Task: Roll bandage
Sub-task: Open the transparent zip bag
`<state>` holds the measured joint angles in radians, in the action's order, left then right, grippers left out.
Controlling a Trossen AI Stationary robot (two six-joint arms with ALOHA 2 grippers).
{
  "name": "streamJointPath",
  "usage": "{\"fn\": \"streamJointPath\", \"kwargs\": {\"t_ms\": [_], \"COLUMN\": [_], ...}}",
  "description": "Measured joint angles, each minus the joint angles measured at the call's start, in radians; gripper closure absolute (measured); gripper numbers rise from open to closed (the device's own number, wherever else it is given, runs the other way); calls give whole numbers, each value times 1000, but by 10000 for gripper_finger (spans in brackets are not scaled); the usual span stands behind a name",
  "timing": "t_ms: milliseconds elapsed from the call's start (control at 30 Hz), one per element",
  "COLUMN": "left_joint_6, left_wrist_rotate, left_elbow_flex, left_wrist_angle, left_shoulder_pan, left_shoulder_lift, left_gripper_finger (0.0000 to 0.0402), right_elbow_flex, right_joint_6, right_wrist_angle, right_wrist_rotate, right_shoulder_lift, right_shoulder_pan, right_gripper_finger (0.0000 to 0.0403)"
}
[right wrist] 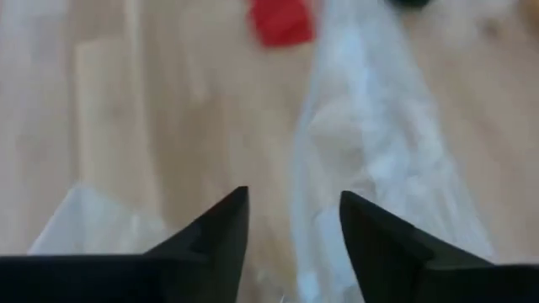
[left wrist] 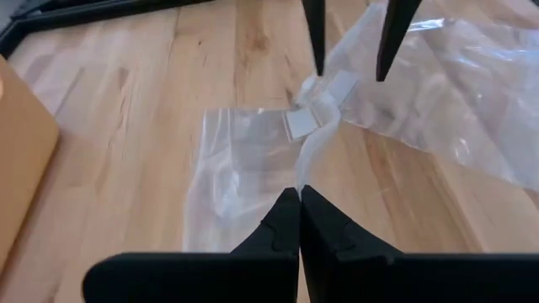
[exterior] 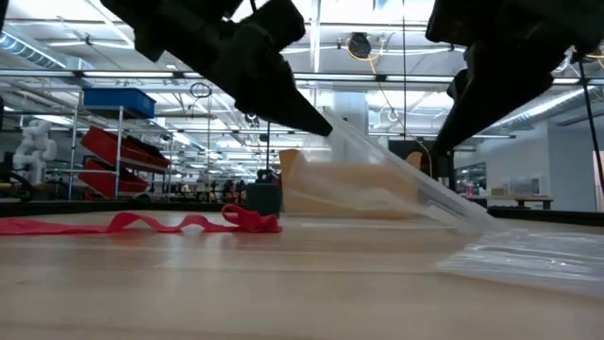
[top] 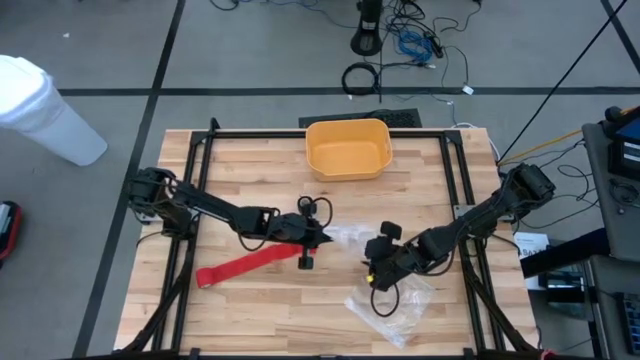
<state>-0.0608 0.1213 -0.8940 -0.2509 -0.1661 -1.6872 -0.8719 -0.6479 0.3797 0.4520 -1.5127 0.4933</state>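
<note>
1. Mid-table, left gripper [left wrist: 299, 198] is pinched tight on the clear bag [left wrist: 253, 160] — lifting it clear.
2. Right gripper [right wrist: 293, 220] gapes over the bag, holding nothing.
3. Bandage [top: 250, 263] lies flat, unrolled, beside left gripper — untouched.

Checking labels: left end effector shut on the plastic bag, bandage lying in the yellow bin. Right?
Not quite. The bandage lies flat on the table, not in the yellow bin; the high view shows it. The left end effector is shut on the plastic bag.

The bandage [top: 250, 263] is a bright red strip, unrolled and lying flat on the wood, its bunched end [exterior: 250, 219] just beside the left gripper's fingers [top: 318, 236]
</note>
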Motion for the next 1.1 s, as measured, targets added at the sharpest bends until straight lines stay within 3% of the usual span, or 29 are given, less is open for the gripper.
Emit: {"fn": "streamJointPath", "kwargs": {"t_ms": [167,300,533,833,1100], "left_joint_6": [4,4,3,0,-7], "left_wrist_rotate": [-2,-2,-3,-5,-5], "left_elbow_flex": [0,0,0,0,1], "left_wrist_angle": [-34,-40,-43,-42,-43], "left_shoulder_pan": [0,0,0,0,2], "left_shoulder_lift": [-34,-36,-36,-37,-37], "left_gripper_finger": [401,401,401,401,401], "right_elbow_flex": [-1,-1,-2,-2,-2], "right_joint_6": [-71,-71,-122,-129,-59], "right_wrist_angle": [-13,-39,-189,-239,-241], "right_wrist_rotate": [209,280,283,280,277], "right_shoulder_lift": [-4,-23,-80,-170,-134], "right_shoulder_pan": [-8,-9,-37,-81,-70], "right_gripper_finger": [209,212,215,215,215]}}
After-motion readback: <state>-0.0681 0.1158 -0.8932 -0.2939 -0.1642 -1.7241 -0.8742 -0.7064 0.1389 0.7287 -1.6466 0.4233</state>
